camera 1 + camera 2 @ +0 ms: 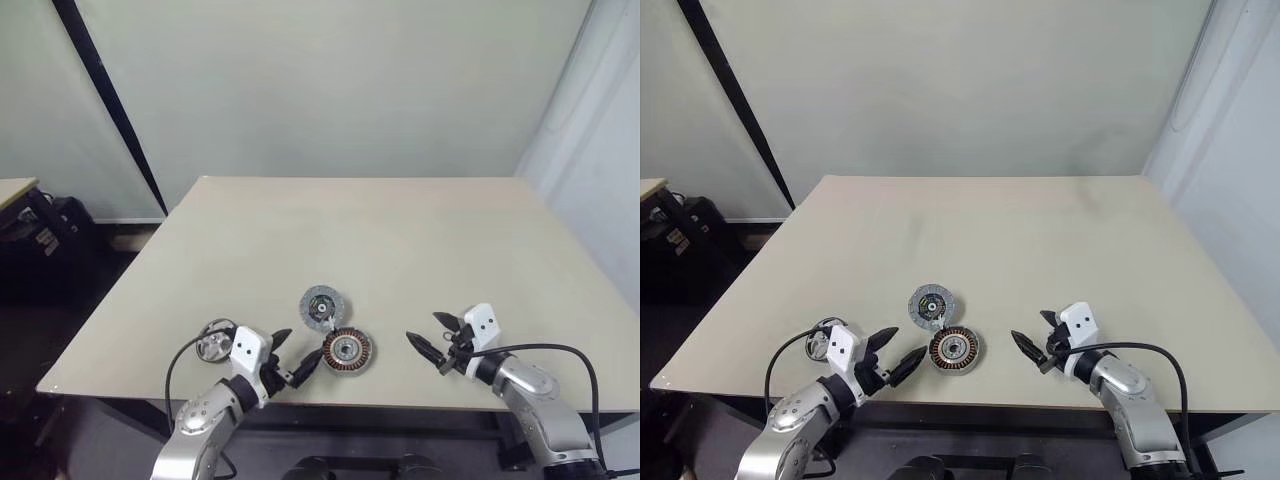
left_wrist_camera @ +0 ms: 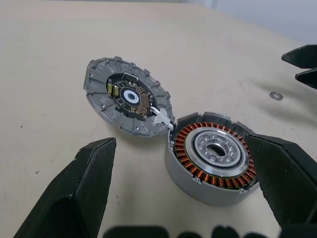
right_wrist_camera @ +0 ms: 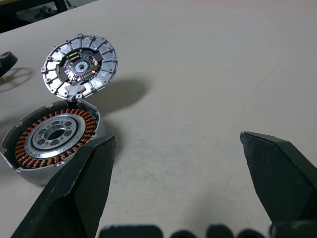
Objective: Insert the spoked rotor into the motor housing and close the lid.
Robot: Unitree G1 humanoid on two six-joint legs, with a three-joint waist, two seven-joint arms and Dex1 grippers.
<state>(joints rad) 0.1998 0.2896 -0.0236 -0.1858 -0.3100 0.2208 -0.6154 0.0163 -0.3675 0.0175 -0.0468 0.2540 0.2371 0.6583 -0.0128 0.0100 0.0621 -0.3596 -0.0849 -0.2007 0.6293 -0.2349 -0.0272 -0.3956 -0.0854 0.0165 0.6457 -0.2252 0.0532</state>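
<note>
Matte beige table — copper-wound motor housing, ribbed grey lid; left gripper, right gripper gape empty.

We see a beige table before a plain pale wall, crossed at left by a black diagonal bar; dark equipment stands beside it

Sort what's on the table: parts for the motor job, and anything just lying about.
For the job: spoked rotor, motor housing, lid, open and joined to the housing's edge.

Lying about: a small ring on the table; black gear off to the left.
</note>
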